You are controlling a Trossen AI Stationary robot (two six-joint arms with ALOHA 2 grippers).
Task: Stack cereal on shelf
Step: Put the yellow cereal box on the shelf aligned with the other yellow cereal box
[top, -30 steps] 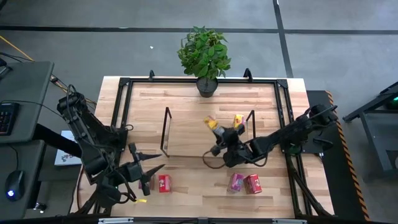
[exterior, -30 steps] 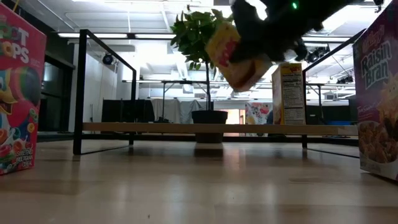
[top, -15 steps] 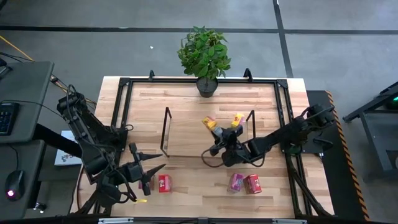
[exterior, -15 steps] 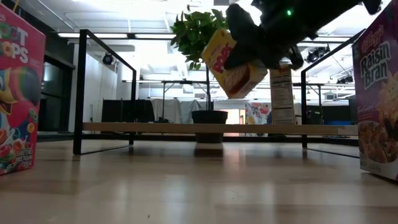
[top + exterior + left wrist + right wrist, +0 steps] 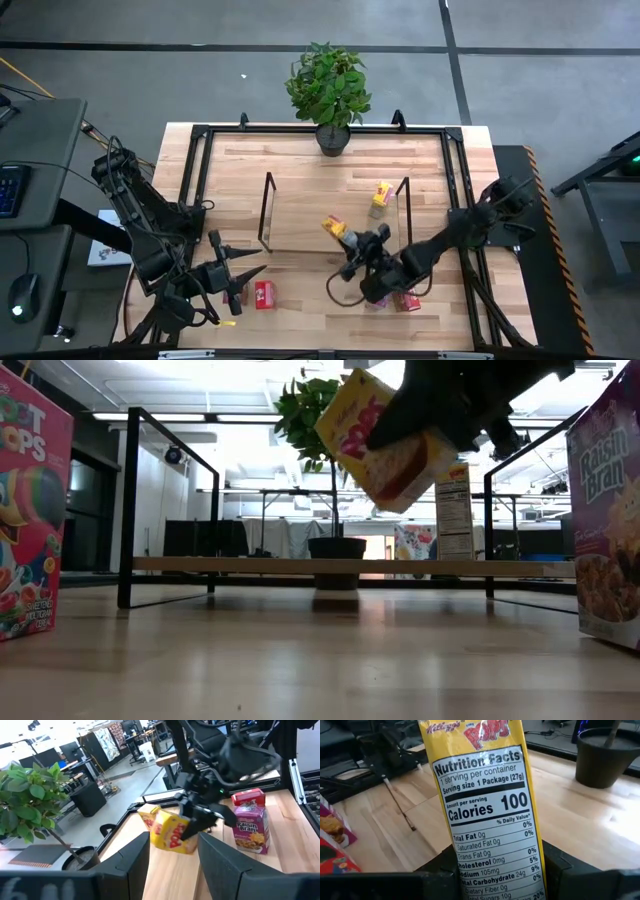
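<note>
We see the right gripper [image 5: 349, 252] clamped on a yellow Corn Pops box [image 5: 333, 229], lifted clear of the tabletop [image 5: 300, 310] over the front edge of the shelf [image 5: 310, 205], toward its right half. In the right wrist view the box [image 5: 487, 815] stands up between the two dark fingers [image 5: 555, 865], its narrow nutrition panel facing the camera, one finger pressed on each broad face near the box's lower end. In the low view the box [image 5: 385, 435] hangs tilted, well above the shelf board [image 5: 340, 565], with the gripper covering its upper right part.

A second yellow box [image 5: 380, 195] stands upright on the shelf near its right frame. A pink Raisin Bran box [image 5: 250, 827] and a red box [image 5: 248, 797] stand touching each other on the tabletop near its front edge, below the right arm. Another red box, Froot Loops [image 5: 264, 294], stands near the front edge toward the left.

The left gripper [image 5: 243, 271] waits near the front-left of the tabletop, just beside the Froot Loops box, its fingers [image 5: 132, 862] spread and empty. A potted plant [image 5: 330, 90] sits at the tabletop's rear edge.
</note>
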